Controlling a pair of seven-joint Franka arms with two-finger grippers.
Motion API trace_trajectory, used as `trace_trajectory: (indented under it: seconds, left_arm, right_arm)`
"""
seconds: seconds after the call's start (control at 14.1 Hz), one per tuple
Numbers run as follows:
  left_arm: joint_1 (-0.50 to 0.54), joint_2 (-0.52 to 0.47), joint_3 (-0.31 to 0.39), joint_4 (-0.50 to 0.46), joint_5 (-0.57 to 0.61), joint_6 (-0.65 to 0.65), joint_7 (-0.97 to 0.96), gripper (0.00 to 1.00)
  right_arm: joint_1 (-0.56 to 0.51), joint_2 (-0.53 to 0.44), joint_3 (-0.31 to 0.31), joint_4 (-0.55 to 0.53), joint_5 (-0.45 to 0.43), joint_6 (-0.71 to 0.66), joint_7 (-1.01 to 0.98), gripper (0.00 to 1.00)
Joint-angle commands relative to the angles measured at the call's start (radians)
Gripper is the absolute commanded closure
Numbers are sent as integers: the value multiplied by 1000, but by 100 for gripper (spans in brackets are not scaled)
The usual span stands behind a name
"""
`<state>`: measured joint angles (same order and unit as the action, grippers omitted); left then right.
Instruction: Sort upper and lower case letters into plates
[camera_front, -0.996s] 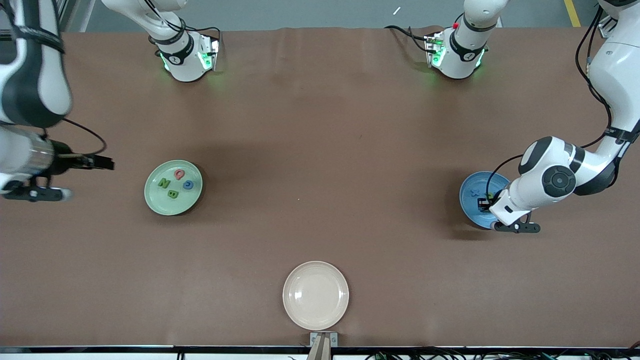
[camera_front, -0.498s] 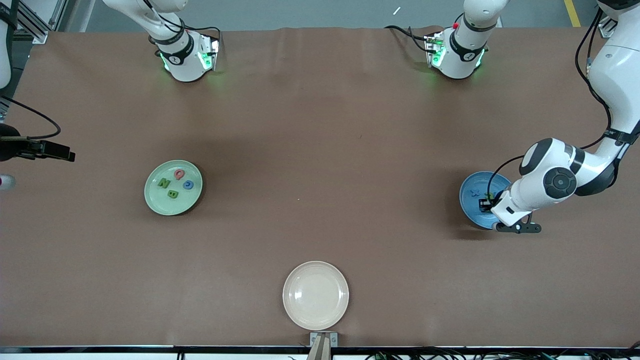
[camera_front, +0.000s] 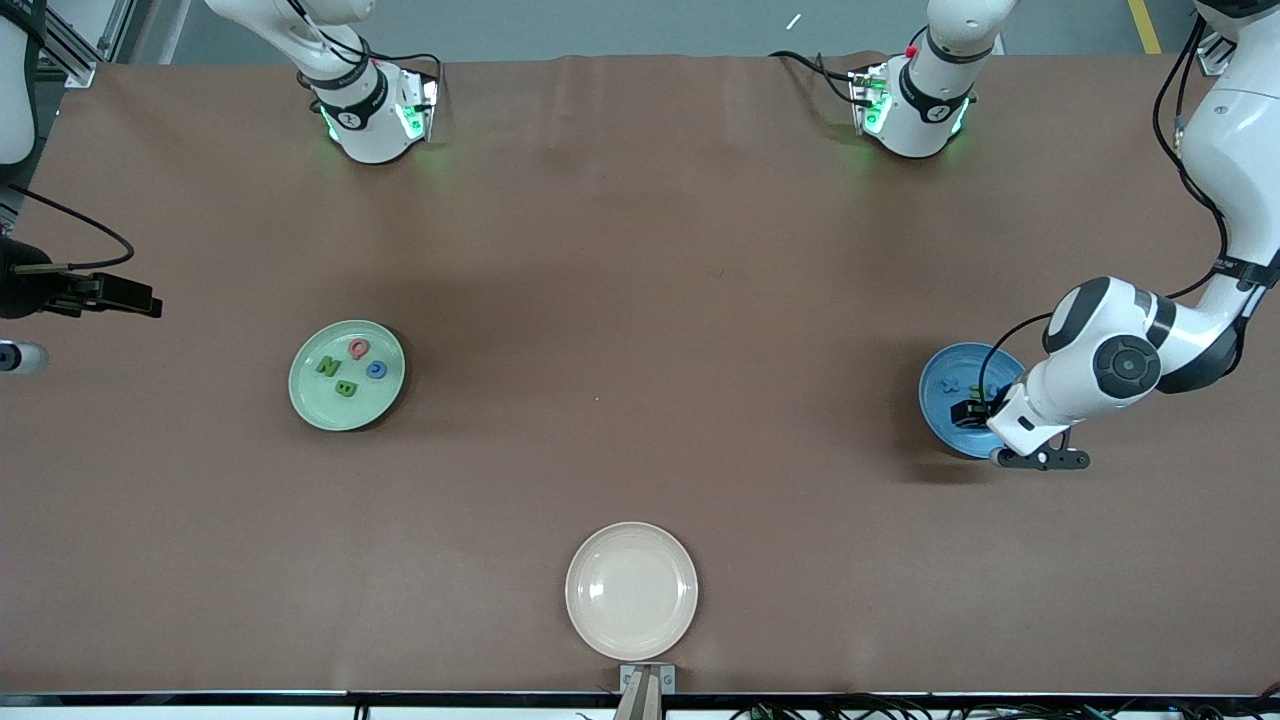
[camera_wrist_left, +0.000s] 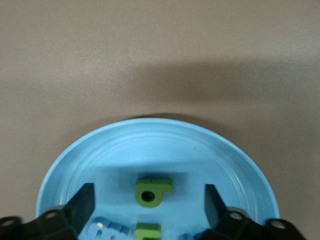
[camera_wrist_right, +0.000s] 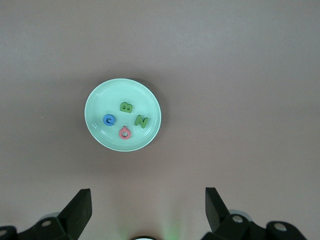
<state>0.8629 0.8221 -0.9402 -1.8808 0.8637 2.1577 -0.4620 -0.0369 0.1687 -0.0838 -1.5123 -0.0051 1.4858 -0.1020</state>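
Note:
The pale green plate (camera_front: 312, 402) holds a red letter (camera_front: 358, 348), a blue letter (camera_front: 376, 369) and two green letters (camera_front: 327, 366); it also shows in the right wrist view (camera_wrist_right: 147, 97). The blue plate (camera_front: 938, 412) lies toward the left arm's end. My left gripper (camera_front: 968, 410) hangs open just over it, its jaws on either side of a green letter (camera_wrist_left: 154, 190). Another green letter (camera_wrist_left: 148, 231) and a blue letter (camera_wrist_left: 107, 230) lie beside it in the blue plate (camera_wrist_left: 150, 147). My right gripper (camera_front: 125, 296) is open and empty, high over the right arm's end of the table.
A cream-white dish (camera_front: 631, 590) sits at the table's edge nearest the front camera, midway along it. The two arm bases stand along the edge farthest from that camera. Brown table surface lies between the plates.
My right gripper has drawn away from the green plate toward the right arm's end of the table. My left gripper has shifted slightly over the blue plate.

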Motion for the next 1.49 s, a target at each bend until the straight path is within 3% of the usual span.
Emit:
trace_trajectory:
  seconds: [0.0,0.14,0.21,0.64,0.85,1.07,1.28,1.42]
  left_arm:
    - [103,-51,-121,-6,-35,-93,8,0]
    - [220,-44,-247,-9,-54,-160,8,0]
    - [238,-46,-276,-8,-58,-201,-1,0]
    - [228,-34,-276,23,-57,-217,2,0]
    - [87,-46,-146,86,-60,-219,13,0]
    - [9,-55,-77,126,-89,-232,17,0]
    - [-175,-99,100,209,-190,-271,54,0]
    - [-264,-228,255,207,-375,-271,202,0]
  right_arm:
    - [20,-11,1,0,-7,-10,2,0]
    - [20,-9,-1,0,-4,-10,7,0]
    - [22,-8,1,9,-4,-10,4,0]
    - [38,-1,-1,83,2,-10,1,0]
    - [38,0,-1,93,2,-7,1,0]
    - [35,-2,-1,93,10,-9,7,0]
    - [35,0,-2,89,13,-10,5,0]
    - [29,-3,-4,86,16,-22,-7,0]
